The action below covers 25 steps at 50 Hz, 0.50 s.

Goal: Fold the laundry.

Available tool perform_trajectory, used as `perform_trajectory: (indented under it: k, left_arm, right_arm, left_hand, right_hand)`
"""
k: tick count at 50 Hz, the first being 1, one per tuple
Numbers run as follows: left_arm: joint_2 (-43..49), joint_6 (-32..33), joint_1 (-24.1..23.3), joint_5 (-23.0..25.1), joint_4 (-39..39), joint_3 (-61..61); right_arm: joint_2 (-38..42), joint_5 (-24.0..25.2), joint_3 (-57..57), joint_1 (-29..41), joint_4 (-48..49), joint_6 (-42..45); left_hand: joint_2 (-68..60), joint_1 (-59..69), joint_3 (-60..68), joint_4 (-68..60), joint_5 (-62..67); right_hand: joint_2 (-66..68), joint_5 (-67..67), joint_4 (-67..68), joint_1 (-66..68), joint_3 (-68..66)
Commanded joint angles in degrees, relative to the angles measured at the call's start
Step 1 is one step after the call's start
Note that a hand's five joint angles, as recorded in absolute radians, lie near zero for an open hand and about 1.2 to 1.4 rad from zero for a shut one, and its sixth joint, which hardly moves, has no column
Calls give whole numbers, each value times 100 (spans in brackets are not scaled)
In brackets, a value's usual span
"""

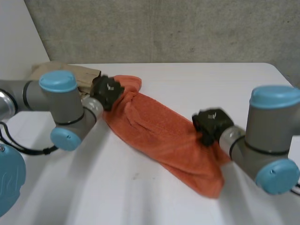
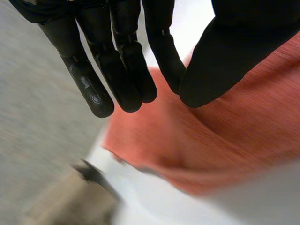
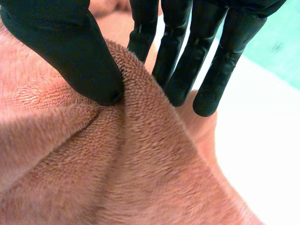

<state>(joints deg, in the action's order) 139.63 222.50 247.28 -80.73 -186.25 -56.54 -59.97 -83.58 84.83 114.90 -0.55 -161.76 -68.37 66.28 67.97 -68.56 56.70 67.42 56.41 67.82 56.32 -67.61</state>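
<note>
An orange towel [image 1: 159, 136] lies bunched in a long diagonal strip across the white table [image 1: 211, 79]. My left hand [image 1: 107, 91] is at the strip's far left end. In the left wrist view my left hand [image 2: 122, 61] has its thumb closed against a straight finger, and the towel is behind them. My right hand [image 1: 211, 124] is on the near right part of the strip. Its thumb [image 3: 70, 47] presses a raised ridge of the towel [image 3: 117, 173] against the straight fingers [image 3: 178, 56].
A tan, flat object [image 1: 70, 72] lies at the table's back left, just behind my left hand. A teal part of my left arm shows at the near left edge. A grey wall [image 1: 164, 28] stands behind the table.
</note>
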Motion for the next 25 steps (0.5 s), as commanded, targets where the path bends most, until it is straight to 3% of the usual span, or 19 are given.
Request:
perform_trajectory:
  k: [1, 6, 11, 12, 13, 14, 15, 21, 25]
  left_arm:
    - [-445, -408, -242, -724, -859, 846]
    - [-997, -1154, -321, -1129, -1159, 996]
    - [-1631, -1796, -321, -1200, -1106, 549]
    - [-1753, -1902, -312, -1183, -1098, 409]
    - [-1877, -1999, -295, -1165, -1098, 233]
    - [-2069, -2200, -260, -1121, -1132, -125]
    - [-2149, -2289, -242, -1095, -1159, -294]
    - [-2203, -2641, -180, -612, -1212, -902]
    - [-1730, -2659, -66, 46, -1081, -1043]
  right_arm:
    - [-137, -228, -1564, 33, 222, 425]
    - [-453, -361, -2303, 120, 485, 566]
    - [-866, -290, -2384, 340, 1003, 601]
    - [-954, -273, -2357, 358, 1013, 601]
    - [-1051, -255, -2322, 367, 1022, 601]
    - [-1147, -211, -2278, 393, 1013, 601]
    - [-1340, -72, -2173, 428, 1005, 610]
    - [-1965, 579, -1707, 446, 978, 610]
    - [-2334, 729, -1470, 446, 961, 601]
  left_hand:
    - [-1163, 1372, 1203, -1144, 1330]
    - [-1163, 1372, 1203, -1144, 1330]
    - [-1163, 1372, 1203, -1144, 1330]
    - [-765, 975, 805, -746, 932]
    - [671, -461, -631, 690, -504]
    - [3749, -3540, -3709, 3768, -3583]
    - [4679, -4470, -4639, 4698, -4513]
    - [5462, -5252, -5422, 5481, -5295]
    - [5530, -5320, -5489, 5549, -5363]
  right_hand:
    - [1258, 1359, 1218, 2368, -1239]
    - [1258, 1359, 1218, 2368, -1239]
    - [1258, 1359, 1218, 2368, -1239]
    - [1258, 1359, 1218, 2368, -1239]
    - [1258, 1359, 1218, 2368, -1239]
    - [1258, 1359, 1218, 2368, -1239]
    - [1258, 1359, 1218, 2368, -1239]
    - [1258, 1359, 1218, 2368, -1239]
    - [1258, 1359, 1218, 2368, -1239]
